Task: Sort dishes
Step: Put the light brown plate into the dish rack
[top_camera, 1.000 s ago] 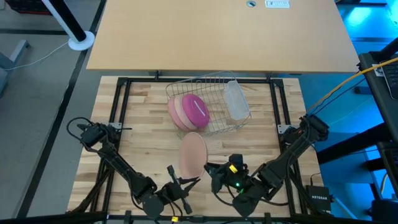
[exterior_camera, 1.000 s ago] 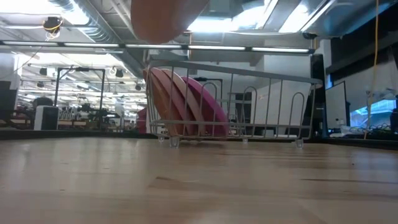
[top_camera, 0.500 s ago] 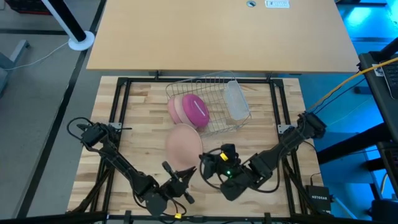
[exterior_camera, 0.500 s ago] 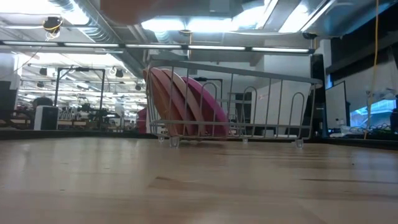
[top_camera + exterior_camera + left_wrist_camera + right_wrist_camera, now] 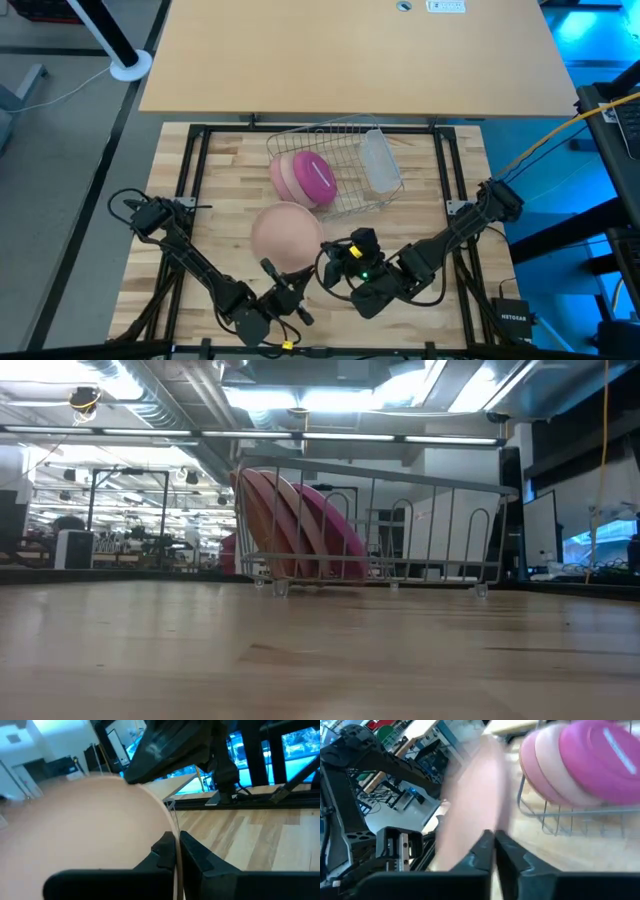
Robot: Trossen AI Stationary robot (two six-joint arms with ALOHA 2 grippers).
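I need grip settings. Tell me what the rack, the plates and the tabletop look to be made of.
Rack: thin bright wire, likely metal, glossy. Peach plate, pink plate and the paler one behind it: smooth, evenly coloured, matte except for the glossy pink one, probably plastic. Tabletop: pale wood strips with visible grain.

A silver wire rack is sitting on the wooden table, out ahead of the pincers and well apart from them. A clear plastic container is standing tilted inside the rack, at the end nearer the right pincer's side. A big plain tan board is lying past the rack, farther from the pincers. A white pole with a round base is standing on the grey floor, far off on the left pincer's side.
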